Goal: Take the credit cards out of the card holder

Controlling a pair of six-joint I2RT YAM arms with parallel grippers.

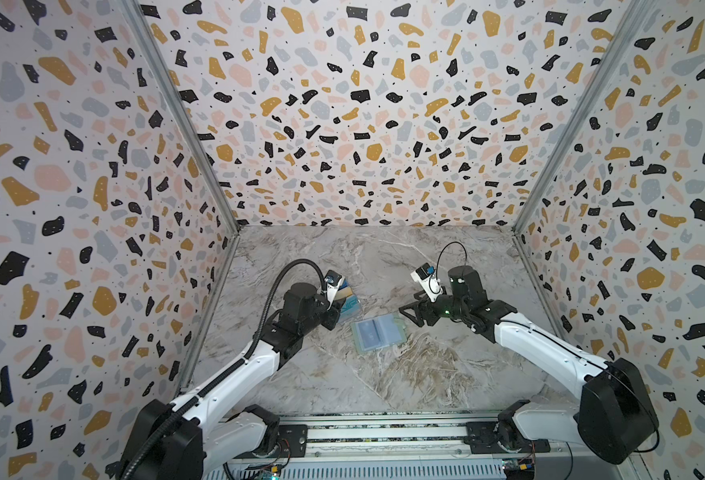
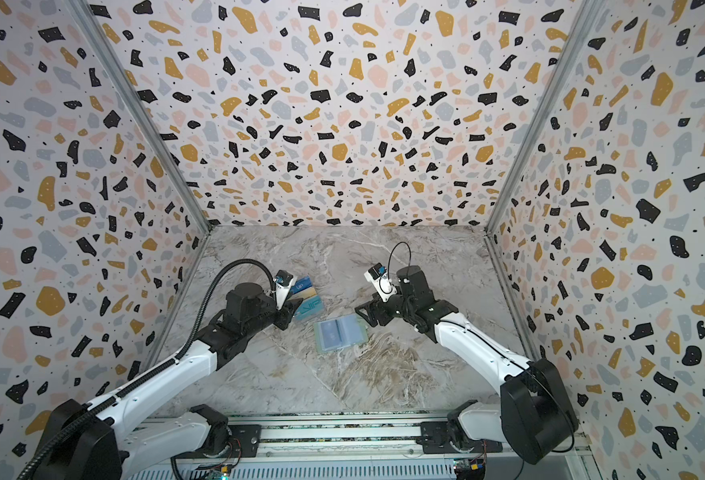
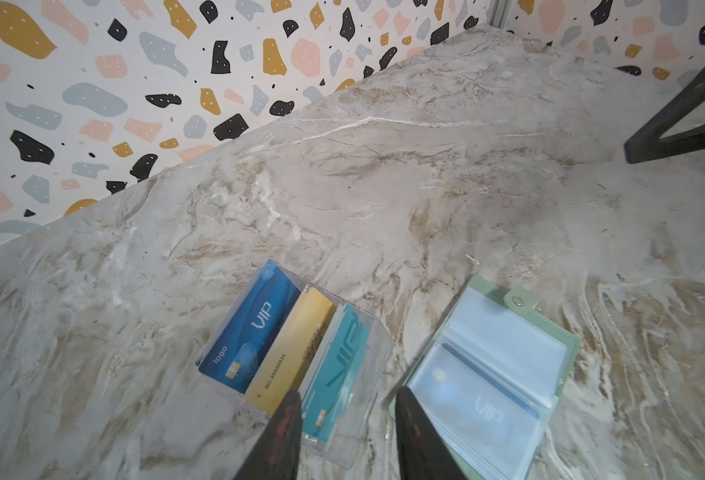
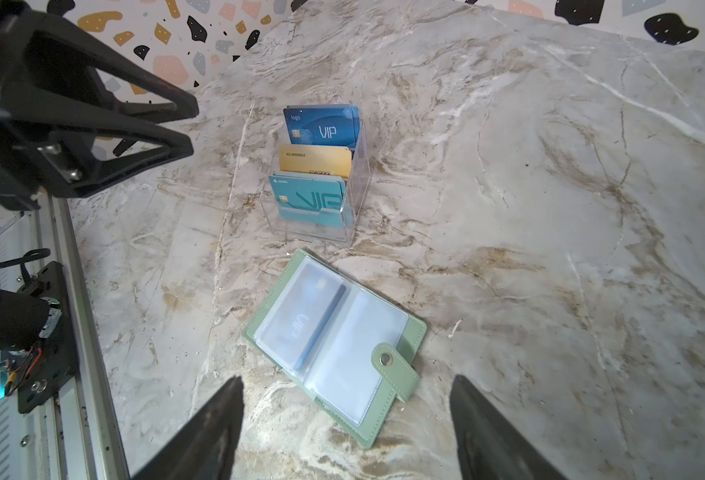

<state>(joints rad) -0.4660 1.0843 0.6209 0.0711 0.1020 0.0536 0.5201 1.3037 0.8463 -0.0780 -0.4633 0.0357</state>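
Mostly cut off, the left tool point(image 3: 348, 395) is narrowly parted, empty, above the stand's point(image 4: 359, 183) teal card point(image 3: 342, 357). Wide, empty right tool point(image 4: 347, 379); open card holder point(image 4: 359, 345) just ahead, blue card point(image 4: 309, 320) hazy inside.

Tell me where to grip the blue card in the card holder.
Take the blue card by its darker long edge beside the centre fold of the card holder, where it looks uncovered. Come from above with the open right end effector; the holder lies flat and open.
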